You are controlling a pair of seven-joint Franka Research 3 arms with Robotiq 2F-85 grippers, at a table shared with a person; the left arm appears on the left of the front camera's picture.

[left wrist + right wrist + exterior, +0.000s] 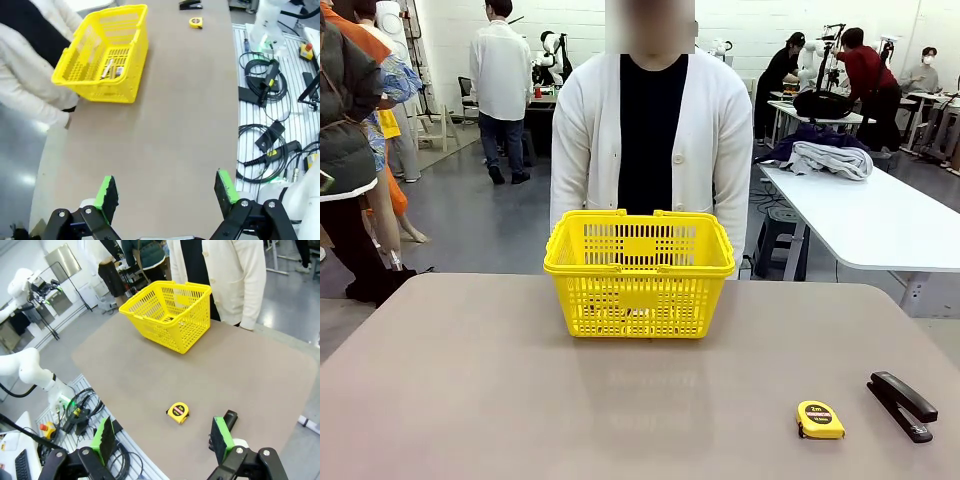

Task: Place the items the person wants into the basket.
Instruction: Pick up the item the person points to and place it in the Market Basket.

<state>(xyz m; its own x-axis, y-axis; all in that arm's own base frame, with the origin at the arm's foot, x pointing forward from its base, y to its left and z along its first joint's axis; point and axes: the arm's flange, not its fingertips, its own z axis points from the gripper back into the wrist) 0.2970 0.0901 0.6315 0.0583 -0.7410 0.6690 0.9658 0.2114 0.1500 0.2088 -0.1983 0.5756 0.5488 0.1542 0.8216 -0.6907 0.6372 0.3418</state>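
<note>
Nearest the front camera, small yellow round tape measure (820,419) and black slim stapler (902,405) lie on the grey-brown bench (470,400), near each other at its right near corner, well apart from everything else. Bright yellow lattice plastic shopping basket (640,272) stands upright at the far edge, right in front of the person in a white buttoned cardigan (650,130). From the left wrist view, small slim items (111,69) lie on the basket floor; too small to tell which. Left end effector (167,189) hangs over bare bench, green pads wide apart, nothing held. Right end effector (162,436) likewise apart and empty, above the tape measure and stapler. Judgement: placing looks finished or nearly so; next calls for a cue from the person. Nothing blocks the way to the basket.
</note>
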